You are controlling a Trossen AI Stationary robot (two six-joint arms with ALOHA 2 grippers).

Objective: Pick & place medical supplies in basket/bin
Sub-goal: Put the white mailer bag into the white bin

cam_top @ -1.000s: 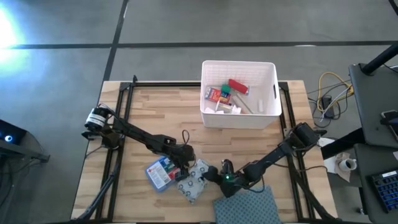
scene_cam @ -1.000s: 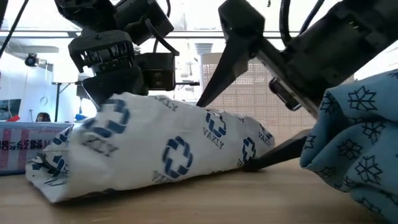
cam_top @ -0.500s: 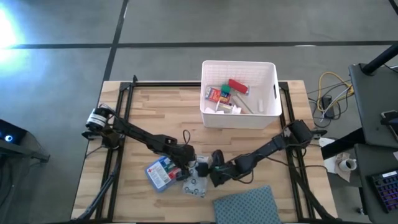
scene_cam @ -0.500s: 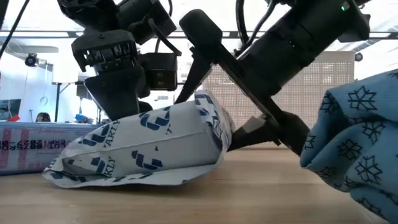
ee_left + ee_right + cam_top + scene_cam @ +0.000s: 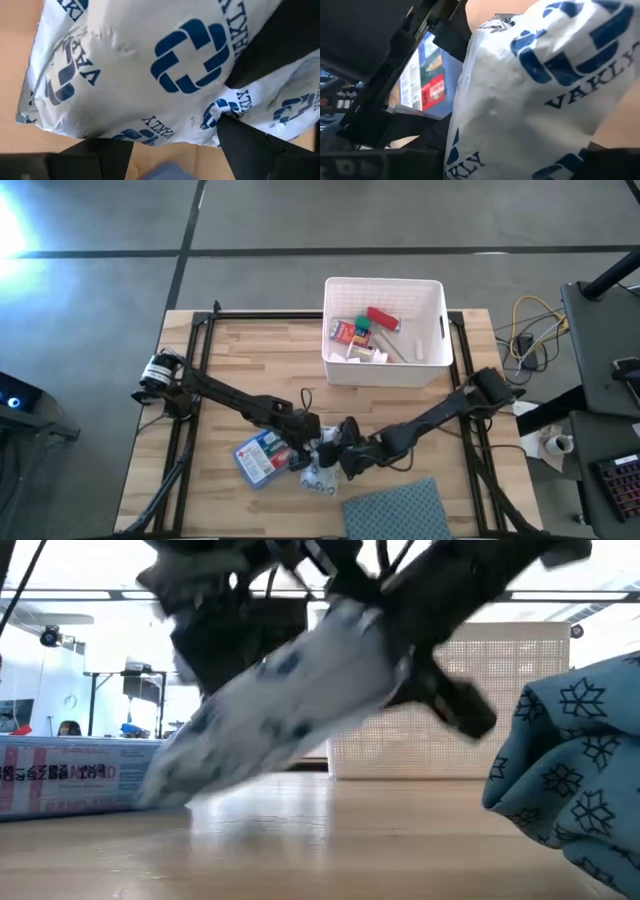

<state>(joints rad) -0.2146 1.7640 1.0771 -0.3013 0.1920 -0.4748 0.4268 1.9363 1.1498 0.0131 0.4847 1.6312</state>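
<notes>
One end of the white patterned pouch (image 5: 300, 700) has come up off the worktop (image 5: 250, 370) since a second ago, when it lay flat; the right tool (image 5: 338, 458) has pushed in and closed its fingers onto that raised end, while the far end still drags just beside the blue-and-red flat packet (image 5: 262, 458). The left tool (image 5: 306, 446), fingers spread apart, sits against the pouch directly across from the right tool, so I judge the lift toward the bin has begun. Well beyond both tools, the white bin (image 5: 432, 330) already holds a red pack (image 5: 382, 318), an orange pack (image 5: 347, 332) and some small white items.
</notes>
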